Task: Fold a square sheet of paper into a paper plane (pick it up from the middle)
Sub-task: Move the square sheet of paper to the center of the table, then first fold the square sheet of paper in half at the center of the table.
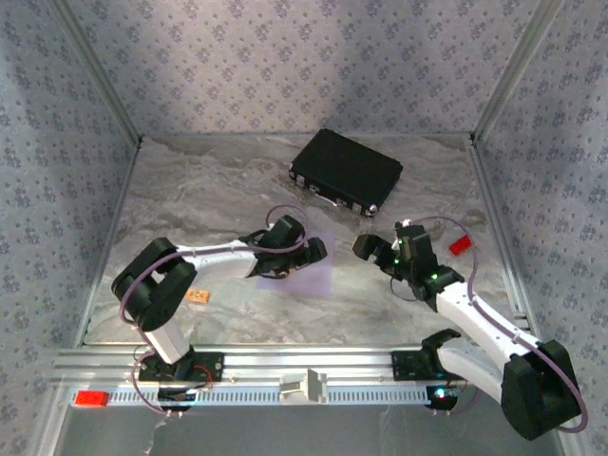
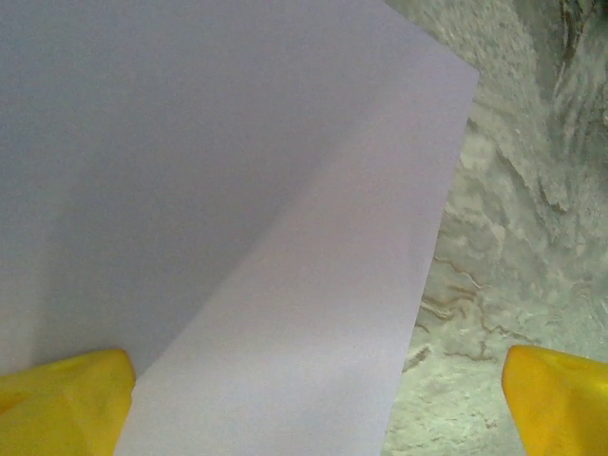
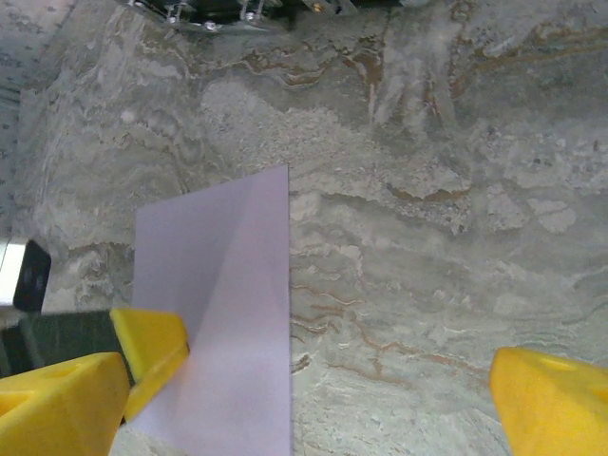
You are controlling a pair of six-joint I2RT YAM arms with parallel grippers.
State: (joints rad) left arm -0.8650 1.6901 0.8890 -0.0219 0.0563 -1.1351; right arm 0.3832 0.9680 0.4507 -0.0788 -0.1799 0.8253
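No text, label, brand or number can be read anywhere. The small tan block (image 1: 199,296), well to the left of the left gripper (image 1: 313,255), has a dark mark too small to make out.

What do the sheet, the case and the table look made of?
Sheet: thin lilac paper, matte; crisp straight edges, no gloss.
Case: black hard shell, probably plastic or leatherette; faint sheen, bright metal-looking latches on its edge.
Table: grey marble pattern with brown veins, matte; stone or a printed cover, cannot tell.
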